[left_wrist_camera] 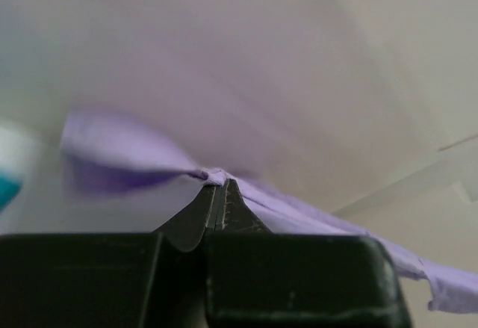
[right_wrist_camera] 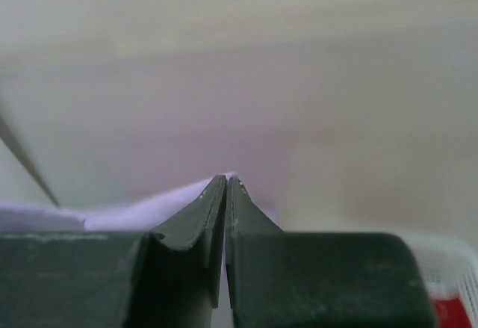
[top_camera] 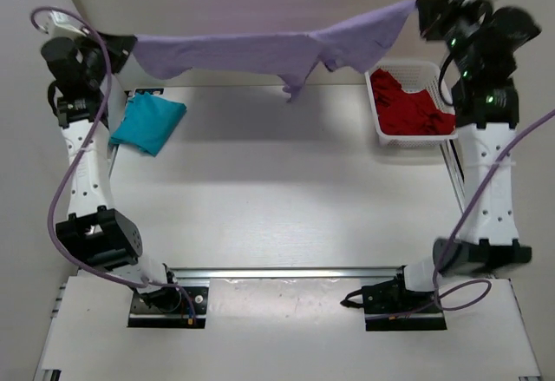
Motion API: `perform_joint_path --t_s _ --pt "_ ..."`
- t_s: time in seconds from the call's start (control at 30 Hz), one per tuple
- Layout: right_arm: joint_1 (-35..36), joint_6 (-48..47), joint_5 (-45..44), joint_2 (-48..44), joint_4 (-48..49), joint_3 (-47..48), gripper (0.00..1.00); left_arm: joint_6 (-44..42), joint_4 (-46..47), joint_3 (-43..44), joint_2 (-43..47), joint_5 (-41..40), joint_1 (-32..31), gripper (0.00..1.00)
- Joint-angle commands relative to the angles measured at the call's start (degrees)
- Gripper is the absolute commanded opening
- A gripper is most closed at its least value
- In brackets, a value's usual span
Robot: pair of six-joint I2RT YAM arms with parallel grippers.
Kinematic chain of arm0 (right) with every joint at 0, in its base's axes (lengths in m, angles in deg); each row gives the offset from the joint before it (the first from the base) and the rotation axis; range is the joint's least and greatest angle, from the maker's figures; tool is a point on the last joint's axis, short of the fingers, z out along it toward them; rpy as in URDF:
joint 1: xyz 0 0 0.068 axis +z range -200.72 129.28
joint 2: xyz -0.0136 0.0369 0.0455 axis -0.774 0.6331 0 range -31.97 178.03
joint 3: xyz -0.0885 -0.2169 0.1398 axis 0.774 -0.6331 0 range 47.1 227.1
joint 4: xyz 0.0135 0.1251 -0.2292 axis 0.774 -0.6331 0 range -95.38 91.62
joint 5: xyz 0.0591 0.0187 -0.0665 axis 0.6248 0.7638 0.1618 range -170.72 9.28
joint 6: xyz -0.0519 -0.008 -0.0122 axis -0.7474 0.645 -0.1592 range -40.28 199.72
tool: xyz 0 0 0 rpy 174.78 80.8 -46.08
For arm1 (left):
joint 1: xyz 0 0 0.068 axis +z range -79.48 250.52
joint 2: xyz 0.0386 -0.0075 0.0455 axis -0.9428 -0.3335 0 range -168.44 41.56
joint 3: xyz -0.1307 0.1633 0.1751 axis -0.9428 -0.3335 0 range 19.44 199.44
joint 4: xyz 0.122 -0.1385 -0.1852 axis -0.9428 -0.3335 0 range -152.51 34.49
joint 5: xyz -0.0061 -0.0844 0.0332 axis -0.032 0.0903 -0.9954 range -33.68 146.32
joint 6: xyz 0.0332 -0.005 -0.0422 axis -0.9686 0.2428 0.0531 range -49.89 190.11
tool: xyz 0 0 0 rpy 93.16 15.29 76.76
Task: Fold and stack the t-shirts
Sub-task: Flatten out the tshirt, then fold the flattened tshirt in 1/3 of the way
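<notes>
Clamped tight, my left pincer and right pincer hold the purple shirt stretched sideways between them, hanging above the far side of the table.

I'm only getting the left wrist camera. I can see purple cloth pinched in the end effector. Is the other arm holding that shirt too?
Observer: Yes. The right end effector is shut on the other end of the lavender shirt, which hangs stretched above the table between it and the left end effector.
Operator: Where's the red one?
Observer: The red shirt lies crumpled in the white basket on the right.
Operator: And the teal one?
Observer: The teal shirt lies on the table's left side and looks folded.
</notes>
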Motion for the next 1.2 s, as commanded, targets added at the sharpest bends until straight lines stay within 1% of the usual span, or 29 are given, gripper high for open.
perform_joint_path --t_s 0.0,0.03,0.07,0.1,0.13,0.17,0.2,0.23,0.27,0.3,0.33,0.37,0.4,0.47,0.5,0.53,0.57,0.6,0.7,0.77,0.8,0.87,0.9,1.0,1.03,1.1,1.17 --pt "2.0 -5.3 -8.3 -10.9 2.9 -26.1 0.00 -4.1 1.7 -13.8 10.2 -2.4 -1.1 0.00" --pt "2.2 -4.7 -8.9 -15.8 4.0 -36.5 0.00 -4.9 2.9 -21.7 12.1 -3.7 -1.5 0.00" --pt "2.0 -4.4 -10.2 -18.3 6.0 -41.3 0.00 -5.8 4.6 -24.9 16.4 -4.4 -2.3 0.00" --pt "2.3 -3.1 -10.6 -22.0 6.2 -49.6 0.00 -6.4 4.9 -31.7 18.1 -6.0 -2.4 0.00" --pt "2.2 -2.2 -11.3 -26.2 5.8 -57.9 0.00 -7.4 4.9 -38.7 22.0 -7.5 -3.3 0.00" --pt "2.0 -1.3 -11.9 -28.6 5.2 -61.3 0.00 -7.7 5.2 -42.2 26.5 -8.2 -3.4 0.00" --pt "2.0 -0.2 -13.1 -33.0 4.3 -68.2 0.00 -7.8 5.5 -49.9 30.9 -8.3 -3.3 0.00" --pt "2.0 2.0 -13.3 -36.7 3.8 -73.8 0.00 -7.9 5.5 -57.1 33.1 -8.8 -3.1 0.00" --pt "2.0 2.3 -12.6 -38.5 2.2 -76.2 0.00 -7.9 5.1 -63.3 37.3 -8.9 -2.8 0.00" --pt "1.5 4.0 -11.9 -41.6 0.0 -80.3 0.00 -8.2 3.7 -66.1 40.7 -8.4 -2.2 0.00" --pt "0.6 5.0 -11.2 -43.5 -1.5 -83.5 0.00 -8.8 2.3 -71.1 42.6 -7.4 -1.9 0.00" --pt "-0.1 5.3 -8.6 -44.9 -3.4 -85.0 0.00 -9.6 1.6 -75.0 45.5 -7.2 -1.6 0.00" --pt "-2.4 6.1 -5.1 -45.2 -5.0 -87.4 0.00 -10.1 -0.8 -76.7 48.4 -8.1 -1.9 0.00" --pt "-5.5 6.6 0.5 -47.5 -7.3 -90.4 0.00 -11.7 -3.7 -82.4 52.6 -7.6 -0.1 0.00" --pt "-6.6 7.1 4.0 -48.5 -7.6 -92.8 0.00 -11.9 -5.1 -83.6 55.0 -5.9 1.3 0.00" --pt "-6.6 8.0 4.9 -50.0 -8.7 -94.1 0.00 -12.6 -6.2 -85.9 56.2 -4.0 2.5 0.00" --pt "-5.4 8.6 5.5 -51.5 -9.7 -94.8 0.00 -13.3 -7.1 -87.1 58.0 -3.7 3.1 0.00" --pt "-4.2 8.8 5.1 -52.2 -11.3 -95.2 0.00 -13.9 -8.8 -87.7 59.1 -3.7 3.4 0.00" --pt "-0.5 9.9 3.2 -55.4 -16.2 -95.6 0.00 -15.5 -11.9 -88.4 60.3 -5.3 1.4 0.00" --pt "2.0 10.6 1.4 -58.0 -20.0 -93.1 0.00 -14.7 -13.0 -88.8 60.5 -5.4 -1.0 0.00" --pt "2.0 10.2 0.1 -58.6 -22.9 -92.5 0.01 -14.4 -13.4 -88.5 61.0 -5.3 -1.5 0.00" --pt "5.3 10.1 -1.1 -59.1 -25.9 -91.0 0.00 -14.3 -14.3 -88.5 62.4 -2.9 0.0 0.00" --pt "5.7 10.1 -1.6 -59.4 -26.2 -90.9 0.01 -14.3 -14.2 -88.4 62.3 -2.4 0.1 0.00" --pt "5.4 9.2 -1.6 -57.3 -22.9 -91.7 0.00 -13.0 -13.1 -87.0 60.6 -1.2 0.5 0.00" --pt "4.7 9.2 -0.9 -56.3 -20.2 -91.7 0.00 -12.4 -11.4 -86.9 59.1 -1.0 0.7 0.00" --pt "4.2 8.1 -0.1 -50.9 -15.3 -90.1 0.00 -12.1 -9.6 -85.3 55.9 -0.5 3.2 0.00" --pt "3.6 8.9 -1.5 -46.8 -12.0 -88.6 0.00 -10.9 -6.9 -84.2 52.9 0.0 5.1 0.00"
